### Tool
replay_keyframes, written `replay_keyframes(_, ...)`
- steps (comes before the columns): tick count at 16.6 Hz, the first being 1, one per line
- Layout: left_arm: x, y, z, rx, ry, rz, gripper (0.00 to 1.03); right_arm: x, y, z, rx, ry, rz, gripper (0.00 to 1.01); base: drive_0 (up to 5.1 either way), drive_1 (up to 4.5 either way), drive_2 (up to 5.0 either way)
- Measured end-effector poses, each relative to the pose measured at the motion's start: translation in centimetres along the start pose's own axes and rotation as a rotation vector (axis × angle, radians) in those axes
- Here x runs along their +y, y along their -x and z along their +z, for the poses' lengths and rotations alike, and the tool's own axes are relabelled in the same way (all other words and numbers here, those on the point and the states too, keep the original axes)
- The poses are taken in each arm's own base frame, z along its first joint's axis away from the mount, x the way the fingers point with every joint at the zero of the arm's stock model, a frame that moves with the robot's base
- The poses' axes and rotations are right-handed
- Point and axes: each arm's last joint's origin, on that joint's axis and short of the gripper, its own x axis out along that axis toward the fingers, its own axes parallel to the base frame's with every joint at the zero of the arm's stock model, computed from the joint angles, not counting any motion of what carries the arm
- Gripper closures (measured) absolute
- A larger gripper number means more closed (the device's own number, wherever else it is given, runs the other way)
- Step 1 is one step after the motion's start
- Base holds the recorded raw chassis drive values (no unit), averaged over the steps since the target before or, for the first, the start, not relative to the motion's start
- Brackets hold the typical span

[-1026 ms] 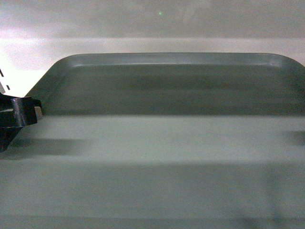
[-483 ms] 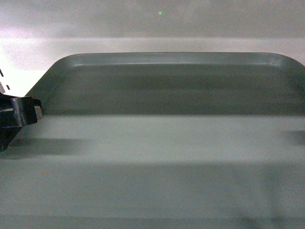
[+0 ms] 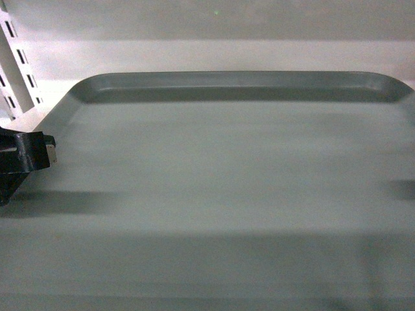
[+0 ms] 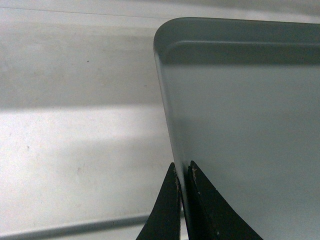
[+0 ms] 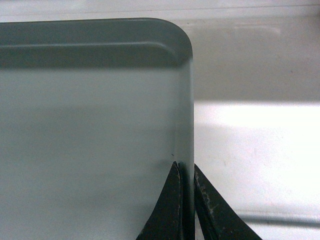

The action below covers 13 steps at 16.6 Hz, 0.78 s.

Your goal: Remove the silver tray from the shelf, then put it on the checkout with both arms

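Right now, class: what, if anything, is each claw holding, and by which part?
Both hold the silver tray: the left claw pinches its left rim, the right claw its right rim.

The left gripper enters its wrist view from 6 o'clock, fingers pinched on the silver tray's left rim; the right gripper mirrors it, clamped on the right rim

One silver tray, two pincers, one white shelf.
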Motion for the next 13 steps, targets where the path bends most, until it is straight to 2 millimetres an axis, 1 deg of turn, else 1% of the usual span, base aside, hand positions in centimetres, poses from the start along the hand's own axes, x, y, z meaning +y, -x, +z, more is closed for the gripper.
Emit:
replay_keyframes(4, -0.05, 0.08, 0.11, -0.008, 0.000, -0.001, 1.00, 0.02, 0.19, 0.34, -0.018, -0.002, 0.002, 0.98, 0.1, -4.04, 4.3)
replay_keyframes(13, -0.07, 0.08, 0.07, -0.004, -0.001, 0.000, 1.00, 0.02, 0.18, 0.25, -0.009, -0.001, 0.002, 0.98, 0.2, -3.99, 4.3)
